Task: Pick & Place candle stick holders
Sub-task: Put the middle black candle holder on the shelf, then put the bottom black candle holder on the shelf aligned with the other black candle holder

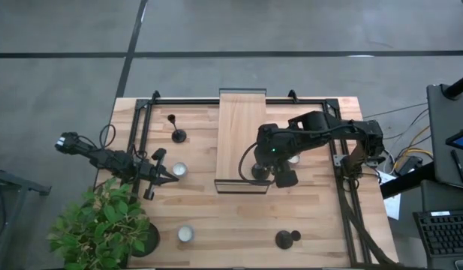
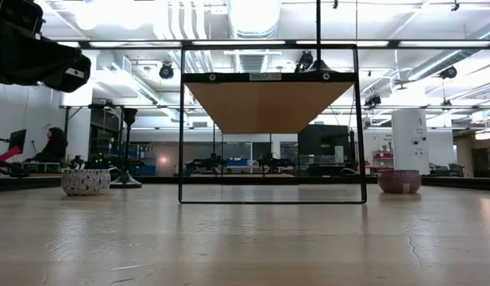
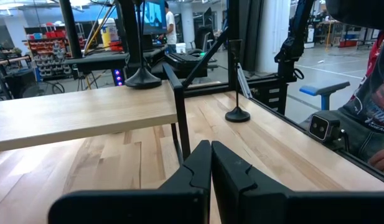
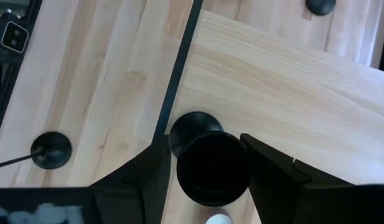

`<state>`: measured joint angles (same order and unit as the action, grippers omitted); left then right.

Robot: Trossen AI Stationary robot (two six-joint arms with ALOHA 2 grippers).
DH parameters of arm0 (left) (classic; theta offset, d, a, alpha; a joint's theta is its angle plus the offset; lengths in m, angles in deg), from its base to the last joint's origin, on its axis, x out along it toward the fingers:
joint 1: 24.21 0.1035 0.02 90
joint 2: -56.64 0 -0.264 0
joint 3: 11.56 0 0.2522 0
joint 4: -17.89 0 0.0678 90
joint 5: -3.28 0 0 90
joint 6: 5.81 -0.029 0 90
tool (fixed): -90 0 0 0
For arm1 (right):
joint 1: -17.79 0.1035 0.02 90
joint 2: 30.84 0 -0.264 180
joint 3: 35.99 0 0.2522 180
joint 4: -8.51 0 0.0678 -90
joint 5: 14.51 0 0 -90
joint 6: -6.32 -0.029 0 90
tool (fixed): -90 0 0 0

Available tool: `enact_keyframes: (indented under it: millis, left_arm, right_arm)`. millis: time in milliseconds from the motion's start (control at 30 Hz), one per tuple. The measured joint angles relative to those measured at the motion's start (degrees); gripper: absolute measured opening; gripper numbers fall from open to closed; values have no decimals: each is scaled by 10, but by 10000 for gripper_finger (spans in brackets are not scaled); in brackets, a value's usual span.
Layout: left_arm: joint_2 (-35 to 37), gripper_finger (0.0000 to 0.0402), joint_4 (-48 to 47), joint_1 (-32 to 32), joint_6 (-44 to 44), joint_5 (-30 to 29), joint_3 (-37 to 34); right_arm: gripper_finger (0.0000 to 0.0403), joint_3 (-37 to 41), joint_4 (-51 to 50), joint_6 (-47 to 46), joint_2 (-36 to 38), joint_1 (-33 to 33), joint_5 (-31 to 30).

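- My right claw (image 4: 207,171) hangs over the near end of the raised wooden shelf (image 1: 241,120); in its wrist view a candle stick holder (image 4: 211,167) stands upright directly between the fingers, cup towards the camera, long axis vertical; I judge the fingers wide with a sliver of gap either side, not yet gripping.
- The base sits flat on the shelf; the cup covers most of it, and from above the arm hides the holder.
- My left claw (image 3: 210,163) waits pinched shut near the counter's (image 1: 216,225) left edge; a second holder (image 1: 178,135) stands upright far-left, nearer that arm.
- A third holder (image 1: 286,238) is near-right on the counter; I cannot tell if it is upright or tipped.
- The low view shows the shelf frame, the holder standing on the shelf, another upright on the counter at left, and my left claw at top left.
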<state>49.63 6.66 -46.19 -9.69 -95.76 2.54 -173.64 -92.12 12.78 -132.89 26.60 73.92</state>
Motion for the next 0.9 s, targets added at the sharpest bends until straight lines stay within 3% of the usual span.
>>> enact_keyframes:
  millis: [500, 900]
  left_arm:
    - [0, 10, 0, 0, 0, 0, 0]
    - [0, 10, 0, 0, 0, 0, 0]
  right_arm:
    - [288, -7, 7, 25, -2, -3, -46]
    - [339, -75, -31, 14, 1, -3, -75]
